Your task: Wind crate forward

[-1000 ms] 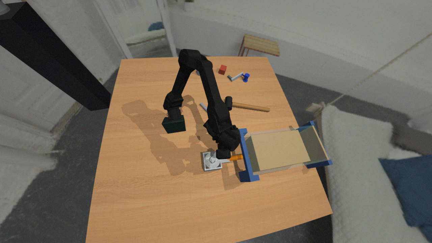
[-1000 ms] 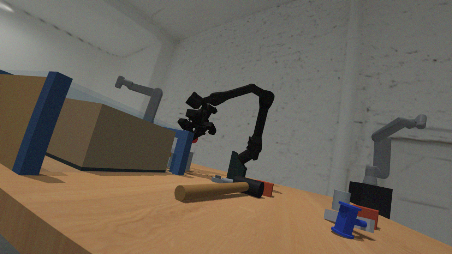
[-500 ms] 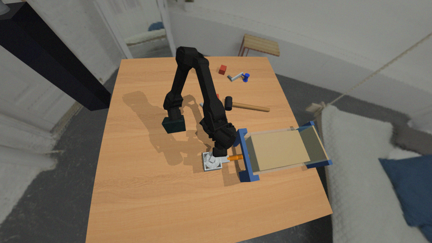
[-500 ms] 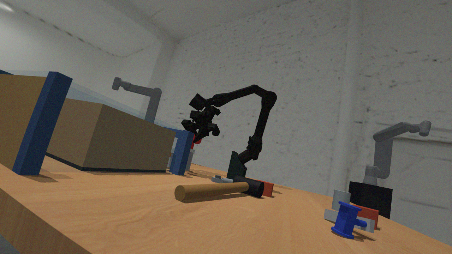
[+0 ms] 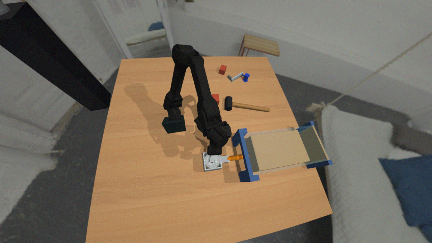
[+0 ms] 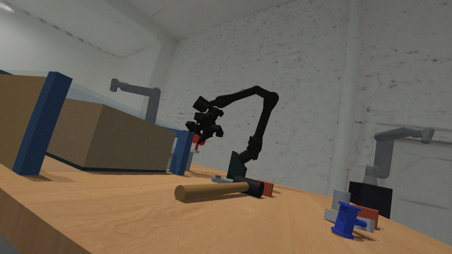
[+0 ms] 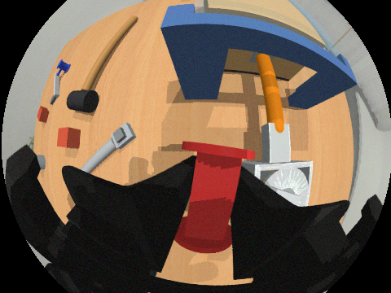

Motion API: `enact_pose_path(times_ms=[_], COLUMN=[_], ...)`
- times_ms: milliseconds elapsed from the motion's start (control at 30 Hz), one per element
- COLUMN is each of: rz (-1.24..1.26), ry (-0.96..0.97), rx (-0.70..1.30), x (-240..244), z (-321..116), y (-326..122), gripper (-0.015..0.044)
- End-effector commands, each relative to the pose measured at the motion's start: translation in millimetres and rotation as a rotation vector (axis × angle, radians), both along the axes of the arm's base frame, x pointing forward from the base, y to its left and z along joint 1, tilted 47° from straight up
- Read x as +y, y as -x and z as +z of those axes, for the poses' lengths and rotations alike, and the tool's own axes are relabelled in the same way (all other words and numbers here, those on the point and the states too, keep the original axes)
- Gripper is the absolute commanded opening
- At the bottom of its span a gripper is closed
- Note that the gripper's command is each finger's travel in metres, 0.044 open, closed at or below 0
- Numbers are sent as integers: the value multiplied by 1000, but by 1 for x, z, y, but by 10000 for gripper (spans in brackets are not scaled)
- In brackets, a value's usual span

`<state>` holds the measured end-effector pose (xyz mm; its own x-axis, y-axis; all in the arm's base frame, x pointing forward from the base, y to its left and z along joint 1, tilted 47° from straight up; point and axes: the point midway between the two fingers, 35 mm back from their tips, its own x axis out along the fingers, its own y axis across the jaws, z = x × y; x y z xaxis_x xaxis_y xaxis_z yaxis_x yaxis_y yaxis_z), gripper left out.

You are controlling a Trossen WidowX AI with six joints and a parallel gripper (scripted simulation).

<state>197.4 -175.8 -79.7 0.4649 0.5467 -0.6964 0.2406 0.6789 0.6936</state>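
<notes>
Got the gripper (image 5: pixel 214 153) (image 6: pixel 198 140) (image 7: pixel 213 164) clamped on a red spool-shaped grip (image 6: pixel 195 138) (image 7: pixel 216 183), just above the hand winch (image 5: pixel 212 161) (image 6: pixel 189 161) (image 7: pixel 289 180); can't tell if key's seated. From winch in top view, see orange strap (image 5: pixel 235 157) (image 7: pixel 270 87) running toward 3 o'clock, under the steel frame (image 5: pixel 246 155) (image 6: pixel 181 151) (image 7: pixel 199 61). Find crate (image 5: pixel 279 149) (image 6: pixel 126 139) (image 7: pixel 265 8) at approx. 3 o'clock too, inside guard cubby (image 5: pixel 318 163) (image 6: pixel 41 126), sitting flat on bench (image 5: pixel 157 196) (image 6: pixel 126 214) (image 7: pixel 142 69), front end near frame; can't tell re: contact. Spot black-headed mallet (image 5: pixel 228 103) (image 6: pixel 249 186) (image 7: pixel 83 101) toward 1 o'clock, blue-knobbed crank (image 5: pixel 237 76) (image 6: pixel 346 219) (image 7: pixel 56 85) btwn 12 & 1, farther off, plus two red blocks (image 5: pixel 222 69) (image 6: pixel 368 214) (image 7: pixel 68 137) roughly toward 12. In wrist view, can also make out grey square-ended tool (image 7: pixel 106 152) lying at approx. 10 o'clock of red grip, w/ mallet beyond.
</notes>
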Motion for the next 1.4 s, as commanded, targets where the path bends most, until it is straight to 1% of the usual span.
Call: enact_pose_path(times_ms=[0,1367], rz=[1,1], ry=[-7,-7], rx=[17,22], x=[5,8], z=[1,0], y=[10,70], gripper=[0,0])
